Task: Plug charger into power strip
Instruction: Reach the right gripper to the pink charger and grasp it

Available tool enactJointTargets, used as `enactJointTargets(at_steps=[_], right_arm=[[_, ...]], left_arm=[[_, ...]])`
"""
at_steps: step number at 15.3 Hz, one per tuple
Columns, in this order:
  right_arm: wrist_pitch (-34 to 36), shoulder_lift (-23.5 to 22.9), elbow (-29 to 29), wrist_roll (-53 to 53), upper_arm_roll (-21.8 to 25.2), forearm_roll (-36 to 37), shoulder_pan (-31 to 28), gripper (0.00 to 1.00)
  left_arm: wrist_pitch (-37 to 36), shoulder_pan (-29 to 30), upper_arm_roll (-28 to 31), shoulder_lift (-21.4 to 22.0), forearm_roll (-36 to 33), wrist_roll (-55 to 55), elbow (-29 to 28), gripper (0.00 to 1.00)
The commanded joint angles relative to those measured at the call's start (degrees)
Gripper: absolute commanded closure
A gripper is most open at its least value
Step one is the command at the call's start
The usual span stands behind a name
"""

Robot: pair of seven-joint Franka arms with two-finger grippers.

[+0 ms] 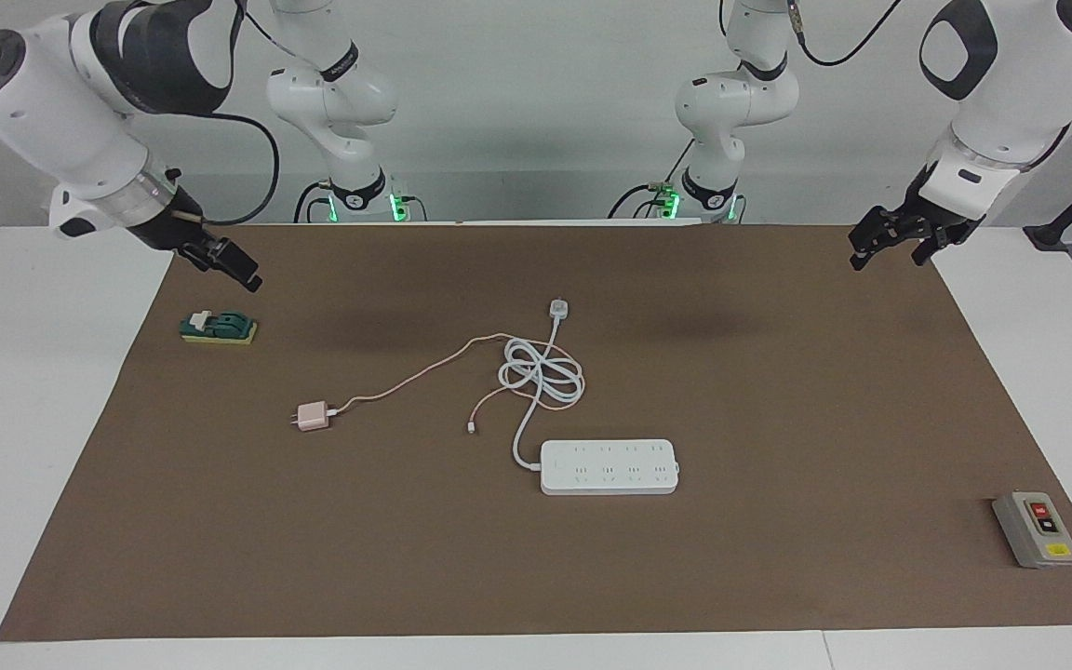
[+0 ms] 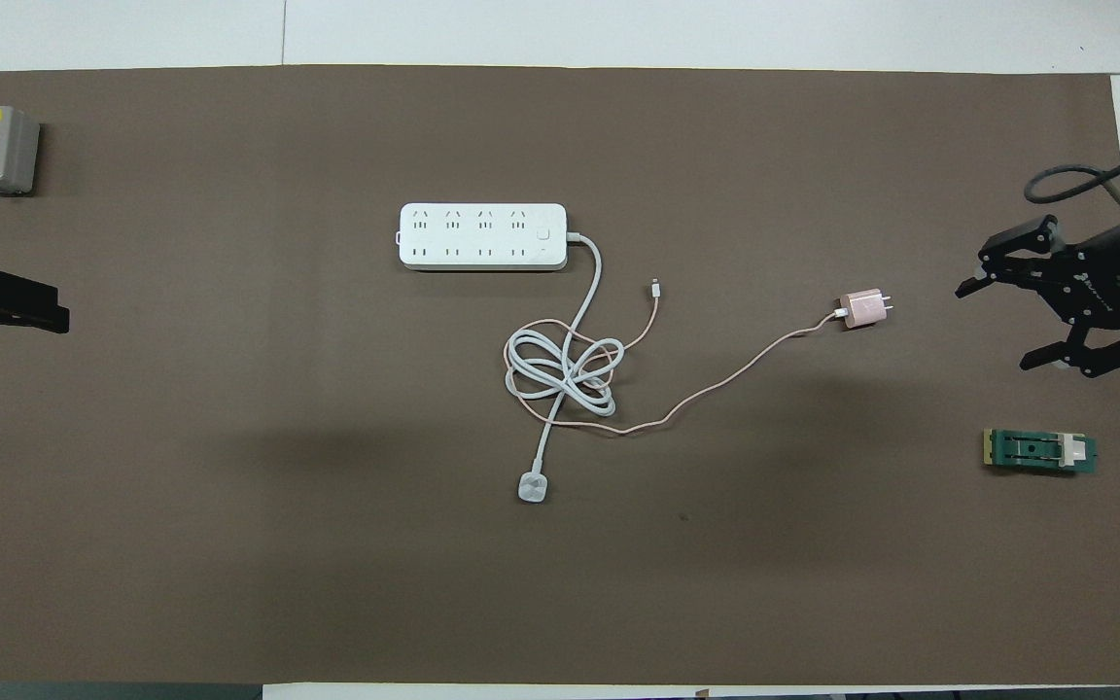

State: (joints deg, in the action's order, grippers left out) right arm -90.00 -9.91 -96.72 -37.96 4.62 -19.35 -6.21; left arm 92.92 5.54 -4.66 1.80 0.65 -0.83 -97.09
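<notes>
Facing view: one charger (image 1: 314, 415), one power strip (image 1: 609, 466), one grey switch box (image 1: 1036, 529) and one green block (image 1: 219, 327) lie on the brown mat (image 1: 778, 391), well apart, with bare mat around the strip. The charger lies toward the right arm's end. The left gripper (image 1: 890, 247) hangs over the mat's edge, fingers spread, empty.

Overhead view: the right gripper (image 2: 1041, 326) is wide open over the mat's edge, empty, beside the charger (image 2: 864, 307)

Charger (image 2: 864, 308) unplugged, apart from power strip (image 2: 482, 236); cords seemingly tangled btw.
</notes>
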Motion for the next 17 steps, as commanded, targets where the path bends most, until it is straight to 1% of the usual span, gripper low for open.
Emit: enactJointTargets(at_steps=[1,3,4,6,9,10,11,13,16,17], right_arm=[[-2.8,-3.5,0.0,-6.4,-0.4,-5.3,-2.1,0.0],[-2.9,-6.7,0.5,-7.8,-0.4,-7.4,-3.1,0.0],[-3.1,-8.9,0.6,-7.9,-0.3,-9.8,-4.1,0.0],[-3.4,-11.8,0.7,-8.4,-0.2,-10.8,-4.3,0.0],[-4.0,-15.7,1.5,-10.6,0.1,-14.7,-4.3,0.0],[-5.3,-16.9,1.5,-10.6,0.2,-15.8,-4.3,0.0],[-6.8,-17.5,1.4,-10.6,0.2,-16.5,-4.2,0.0],[-7.3,-19.0,1.7,-10.6,0.2,-17.9,-4.2,0.0],[-9.0,-20.7,1.6,-10.5,0.1,-18.4,-3.5,0.0],[-9.0,-21.4,1.7,-10.5,0.2,-18.8,-3.5,0.0]], left_arm=[[0.0,0.0,-0.2,-2.1,-0.7,0.6,3.0,0.0],[0.1,0.0,-0.2,-2.2,-0.7,0.7,3.1,0.0],[0.1,0.0,-0.2,-2.2,-0.7,0.8,3.3,0.0],[0.1,-0.1,-0.2,-2.2,-0.6,0.8,3.2,0.0],[-0.6,-0.4,-0.2,-2.7,-0.6,0.8,3.2,0.0],[-0.8,-1.2,-0.2,-2.9,-0.6,0.8,3.1,0.0],[-0.7,-1.5,-0.2,-3.0,-0.6,0.9,3.2,0.0],[-0.2,-2.2,-0.2,-3.2,-0.6,0.9,3.3,0.0],[-0.5,-2.0,-0.2,-3.6,-0.6,1.3,5.5,0.0],[-0.8,-2.1,-0.2,-4.4,-0.4,2.1,6.6,0.0]])
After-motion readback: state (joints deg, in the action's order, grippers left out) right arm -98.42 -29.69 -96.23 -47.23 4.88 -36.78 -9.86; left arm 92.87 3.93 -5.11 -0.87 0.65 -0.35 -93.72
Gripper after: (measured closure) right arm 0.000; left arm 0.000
